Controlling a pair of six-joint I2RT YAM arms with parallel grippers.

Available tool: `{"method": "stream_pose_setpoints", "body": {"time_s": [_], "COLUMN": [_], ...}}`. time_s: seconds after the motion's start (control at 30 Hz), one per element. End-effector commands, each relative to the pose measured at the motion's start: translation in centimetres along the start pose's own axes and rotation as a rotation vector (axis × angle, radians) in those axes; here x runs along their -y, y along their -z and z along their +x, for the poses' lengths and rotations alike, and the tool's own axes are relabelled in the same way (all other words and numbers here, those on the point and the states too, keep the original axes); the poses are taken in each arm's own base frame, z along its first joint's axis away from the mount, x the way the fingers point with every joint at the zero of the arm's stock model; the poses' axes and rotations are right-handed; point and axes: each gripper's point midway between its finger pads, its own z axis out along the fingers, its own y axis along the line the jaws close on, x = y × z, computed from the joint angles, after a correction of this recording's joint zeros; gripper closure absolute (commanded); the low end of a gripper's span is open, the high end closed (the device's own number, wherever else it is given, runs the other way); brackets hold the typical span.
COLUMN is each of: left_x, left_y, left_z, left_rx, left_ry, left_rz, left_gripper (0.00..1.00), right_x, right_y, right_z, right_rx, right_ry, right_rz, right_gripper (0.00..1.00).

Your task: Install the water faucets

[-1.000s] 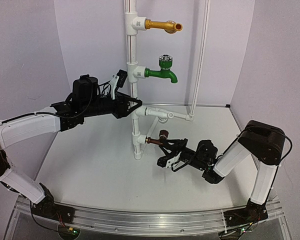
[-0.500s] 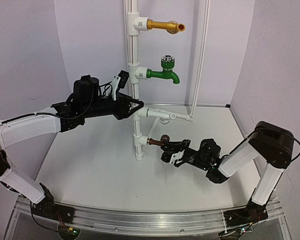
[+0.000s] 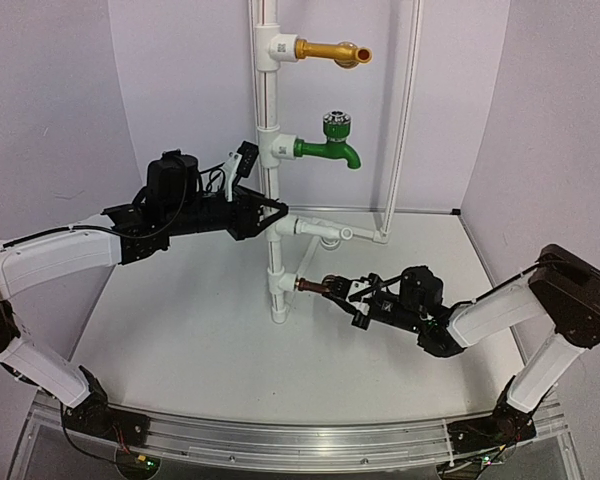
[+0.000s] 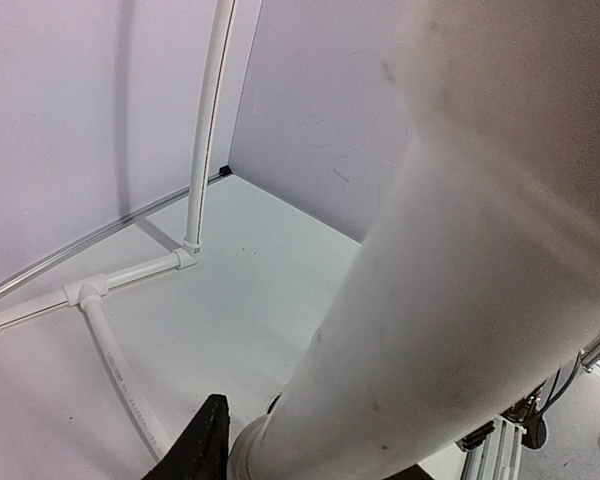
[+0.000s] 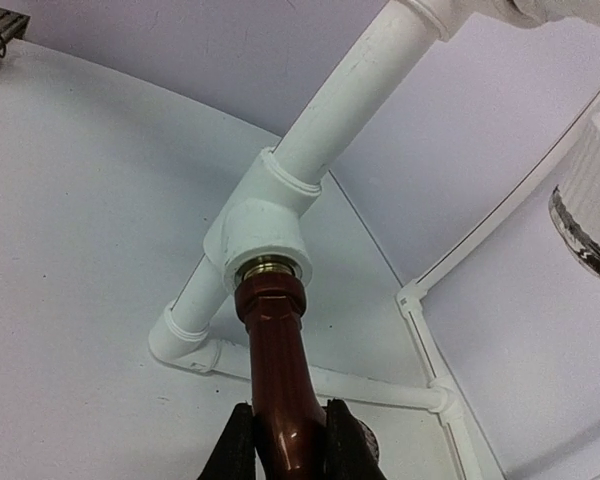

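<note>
The glossy brown tap [image 5: 275, 350], its brass collar at the mouth of the white fitting [image 5: 260, 225], is pinched by its body in my right gripper [image 5: 290, 442], while my left gripper [image 3: 270, 213] clamps the upright pipe [image 3: 266, 120].

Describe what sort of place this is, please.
Probably a robot test booth for plumbing practice: plain lilac walls enclose a white tabletop, a white plastic pipe stand carries a gold faucet and a green faucet, and two white-and-black robot arms reach toward it.

You have an upright white pipe [image 3: 264, 90] rising from the white table [image 3: 180, 330], a gold faucet [image 3: 325, 50] on its top tee and a green faucet [image 3: 325, 150] below; a low branch [image 3: 325, 228] joins it to a thin white tube [image 3: 405, 110] on the right
</note>
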Motion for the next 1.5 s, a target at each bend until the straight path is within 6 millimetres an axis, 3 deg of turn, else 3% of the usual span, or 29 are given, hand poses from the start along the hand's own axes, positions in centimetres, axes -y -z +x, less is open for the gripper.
{"method": "stream_pose_setpoints", "body": {"time_s": [0.0, 0.1, 0.23, 0.37, 0.4, 0.5, 0.7, 0.97, 1.1, 1.2, 1.33, 1.47], "left_x": [1.4, 1.4, 1.4, 1.5, 1.5, 1.5, 1.5, 1.5, 1.5, 1.6, 1.7, 1.7], "left_y": [0.5, 0.4, 0.5, 0.5, 0.5, 0.5, 0.7, 0.5, 0.5, 0.8, 1.3, 1.2], "left_z": [-0.2, -0.2, -0.2, -0.3, -0.4, -0.4, -0.4, -0.4, -0.4, -0.6, -0.9, -0.9], "left_rx": [-0.035, -0.035, -0.034, -0.031, -0.031, -0.031, -0.030, -0.027, -0.029, -0.025, -0.011, -0.014], "left_ry": [0.181, 0.183, 0.182, 0.181, 0.181, 0.181, 0.178, 0.176, 0.181, 0.180, 0.173, 0.170], "left_rz": [0.063, 0.064, 0.063, 0.064, 0.064, 0.065, 0.061, 0.064, 0.067, 0.065, 0.057, 0.061], "left_gripper": [1.00, 1.00, 1.00, 1.00, 1.00, 1.00, 1.00, 1.00, 1.00, 1.00, 1.00, 1.00], "right_x": [5.6, 5.4, 5.0, 5.8, 6.0, 5.6, 1.9, -0.2, 0.1, 0.6, 1.2, 0.9], "right_y": [0.7, 0.9, 1.2, 1.6, 1.5, 1.5, 1.5, 1.6, 0.4, 1.2, 2.1, 1.5], "right_z": [-5.7, -5.0, -4.6, -3.9, -3.8, -3.6, -3.2, -3.1, -1.6, -1.9, -1.7, -0.7], "right_rx": [0.161, 0.148, 0.129, 0.114, 0.110, 0.116, 0.053, 0.008, -0.048, 0.022, 0.061, 0.066], "right_ry": [-0.207, -0.246, -0.224, -0.181, -0.177, -0.175, -0.235, -0.361, -0.527, -0.602, -0.628, -0.630], "right_rz": [0.109, 0.073, 0.040, 0.055, 0.055, 0.010, -0.225, -0.369, -0.362, -0.329, -0.249, -0.237], "right_gripper": [0.93, 0.84, 0.44, 0.18, 0.15, 0.12, 0.02, 0.02, 0.03, 0.03, 0.03, 0.06]}}
